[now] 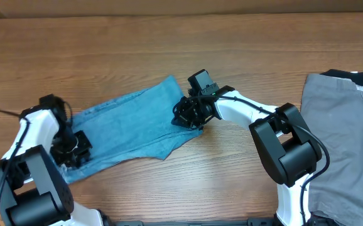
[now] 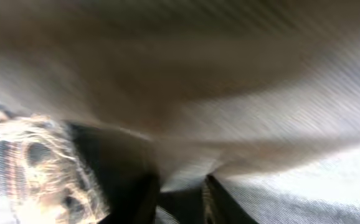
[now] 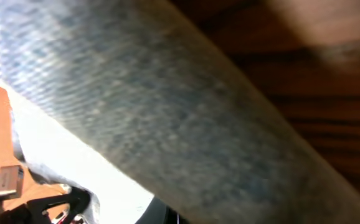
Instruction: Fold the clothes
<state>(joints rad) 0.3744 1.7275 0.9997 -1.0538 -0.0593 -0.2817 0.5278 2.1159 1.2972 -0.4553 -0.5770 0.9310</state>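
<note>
The clothes, light blue denim jeans, lie slanted across the middle of the wooden table. At their lower left end sits my left gripper. In the left wrist view its dark fingers stand close together with denim between them, and a frayed hem shows at the left. My right gripper is at the jeans' right end, shut on the cloth. In the right wrist view a raised fold of denim crosses the frame and hides the fingertips.
A grey garment lies spread at the table's right side, with a dark piece at its top edge. Both arm bases stand at the near edge of the table.
</note>
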